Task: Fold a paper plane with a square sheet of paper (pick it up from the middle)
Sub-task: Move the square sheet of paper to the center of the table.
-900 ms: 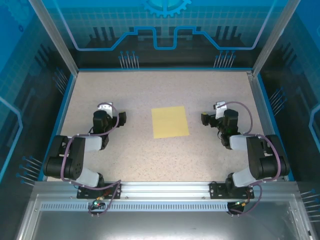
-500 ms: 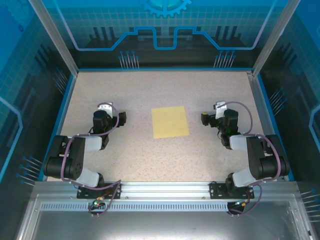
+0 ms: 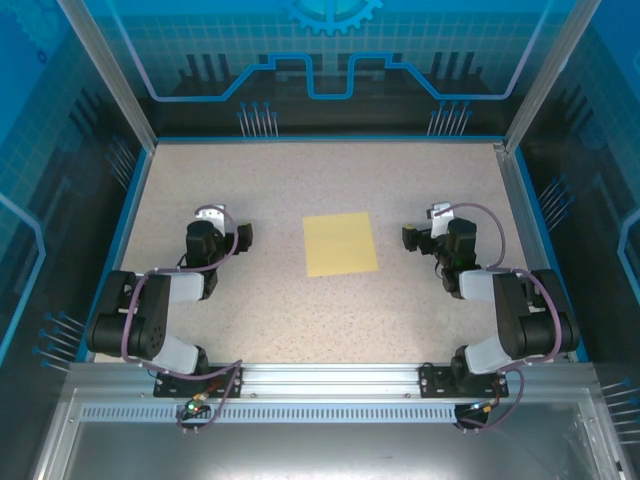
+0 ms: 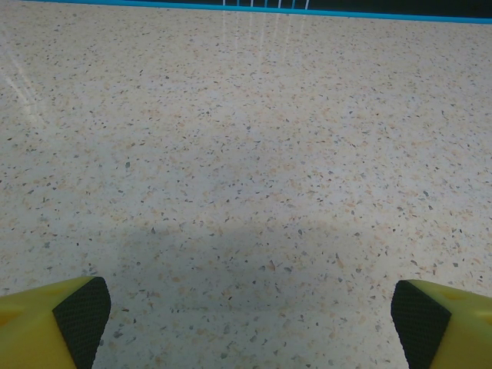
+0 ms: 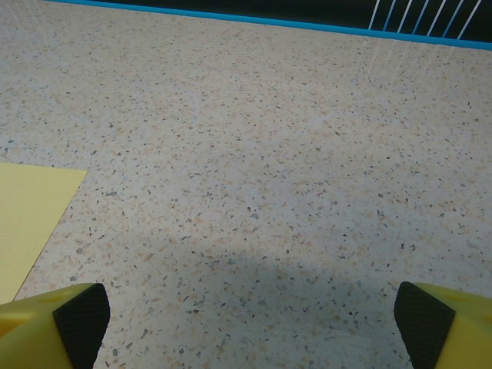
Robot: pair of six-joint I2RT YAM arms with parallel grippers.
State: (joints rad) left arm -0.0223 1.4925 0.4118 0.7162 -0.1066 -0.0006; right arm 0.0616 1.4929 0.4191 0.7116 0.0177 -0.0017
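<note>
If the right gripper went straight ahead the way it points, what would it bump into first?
Probably just bare table, then its blue far edge. The right gripper is open, and the square sheet of paper lies off to its left, out of line.

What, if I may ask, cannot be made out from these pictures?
Top view: the square sheet of paper is too small to show any faint crease.
Right wrist view: the left frame edge cuts off the sheet beyond one corner.
Wrist views: the bottom edge crops the left end effector and right end effector to their pad tips.
</note>
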